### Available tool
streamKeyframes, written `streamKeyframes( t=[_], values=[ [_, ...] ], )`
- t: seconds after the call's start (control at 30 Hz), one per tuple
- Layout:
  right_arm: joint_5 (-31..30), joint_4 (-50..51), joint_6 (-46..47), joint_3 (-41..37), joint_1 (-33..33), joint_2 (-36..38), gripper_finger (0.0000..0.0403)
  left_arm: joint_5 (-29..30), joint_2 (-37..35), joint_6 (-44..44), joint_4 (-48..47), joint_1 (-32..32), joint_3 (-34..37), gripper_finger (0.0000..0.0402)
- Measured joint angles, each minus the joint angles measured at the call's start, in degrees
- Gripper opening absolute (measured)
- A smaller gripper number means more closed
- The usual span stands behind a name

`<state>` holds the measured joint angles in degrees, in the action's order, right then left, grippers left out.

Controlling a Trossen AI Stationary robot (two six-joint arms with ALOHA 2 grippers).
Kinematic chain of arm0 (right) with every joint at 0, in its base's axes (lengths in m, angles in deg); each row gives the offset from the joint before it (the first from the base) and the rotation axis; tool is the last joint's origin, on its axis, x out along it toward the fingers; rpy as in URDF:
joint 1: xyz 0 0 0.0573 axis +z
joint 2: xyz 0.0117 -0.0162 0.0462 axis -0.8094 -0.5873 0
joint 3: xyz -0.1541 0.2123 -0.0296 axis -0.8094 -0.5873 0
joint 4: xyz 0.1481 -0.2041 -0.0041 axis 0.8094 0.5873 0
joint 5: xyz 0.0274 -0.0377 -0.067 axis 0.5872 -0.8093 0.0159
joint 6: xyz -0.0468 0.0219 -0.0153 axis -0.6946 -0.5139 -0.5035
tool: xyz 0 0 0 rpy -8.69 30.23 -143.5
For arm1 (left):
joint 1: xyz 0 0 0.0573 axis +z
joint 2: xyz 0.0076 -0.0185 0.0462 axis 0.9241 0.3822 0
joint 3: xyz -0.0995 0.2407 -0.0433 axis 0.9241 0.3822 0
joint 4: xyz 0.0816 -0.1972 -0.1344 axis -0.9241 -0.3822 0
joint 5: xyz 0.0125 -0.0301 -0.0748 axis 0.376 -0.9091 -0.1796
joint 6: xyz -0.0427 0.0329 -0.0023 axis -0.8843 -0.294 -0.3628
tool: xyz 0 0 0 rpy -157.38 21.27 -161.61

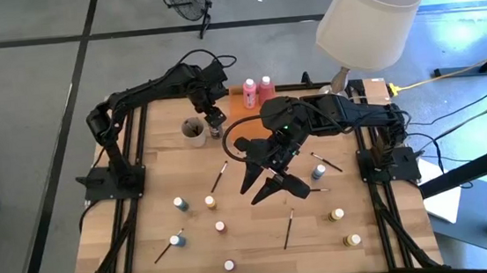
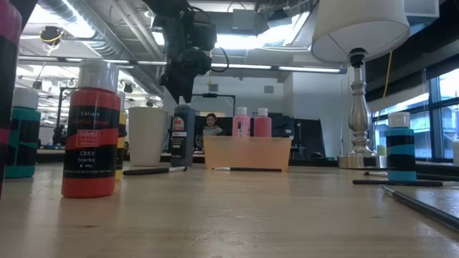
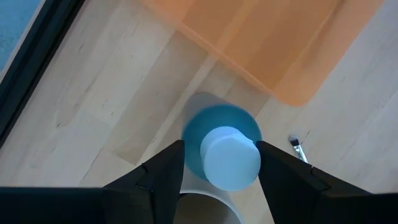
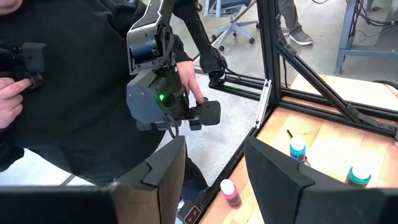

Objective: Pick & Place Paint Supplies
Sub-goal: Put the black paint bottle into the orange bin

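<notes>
A blue paint bottle with a white cap (image 3: 217,127) stands upright on the wooden table (image 1: 261,241), between the grey cup (image 1: 193,132) and the orange tray (image 1: 239,101). My left gripper (image 1: 214,123) points down over it, fingers above its two sides. Two pink bottles (image 1: 258,87) stand at the tray's far end. My right gripper (image 1: 265,186) hangs open high above the table's middle, with nothing between its fingers (image 4: 168,174). My left gripper comes from above, pointing down, one finger (image 3: 168,168) above each side of the blue bottle. Both are still above the cap, not yet touching the bottle. The bottle stays upright, its base on the table (image 2: 183,161).
Small paint bottles (image 1: 179,203) (image 1: 337,214) and thin brushes (image 1: 219,176) (image 1: 289,228) lie scattered over the near half of the table. A lamp (image 1: 369,10) stands at the far right corner. A person (image 4: 62,93) stands beyond the table's edge.
</notes>
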<state>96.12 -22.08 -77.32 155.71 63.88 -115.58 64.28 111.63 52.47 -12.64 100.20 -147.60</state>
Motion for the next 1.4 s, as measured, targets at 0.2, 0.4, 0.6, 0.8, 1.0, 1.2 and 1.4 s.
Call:
streamKeyframes(
  t=[0.2,0.4,0.6,0.8,1.0,1.2,1.4],
  values=[
    [0.0,0.0,0.0,0.0,0.0,0.0,0.0171,0.0,1.8,0.0,-0.6,0.0,-0.1,0.0192],
    [0.0,0.1,0.1,0.0,-0.1,0.0,0.0171,-0.1,2.5,0.0,-0.4,0.0,-0.3,0.0191],
    [0.0,0.2,0.1,0.0,-0.1,0.0,0.0171,0.1,2.6,0.0,-0.4,0.0,-0.2,0.0179],
    [0.0,0.2,0.2,0.0,-0.1,0.0,0.0171,1.3,2.6,0.1,-0.4,0.0,-0.1,0.0130],
    [0.0,0.2,0.2,0.0,0.0,0.0,0.0171,1.3,2.7,0.1,-0.8,-0.1,-0.1,0.0117],
    [-0.1,0.2,0.2,0.0,0.4,0.0,0.0171,1.1,2.5,0.1,-0.9,-0.1,0.0,0.0117],
    [-0.2,-0.3,0.9,0.0,0.7,0.0,0.0171,1.3,1.4,0.1,-2.2,-0.1,-0.8,0.0117]
  ],
)
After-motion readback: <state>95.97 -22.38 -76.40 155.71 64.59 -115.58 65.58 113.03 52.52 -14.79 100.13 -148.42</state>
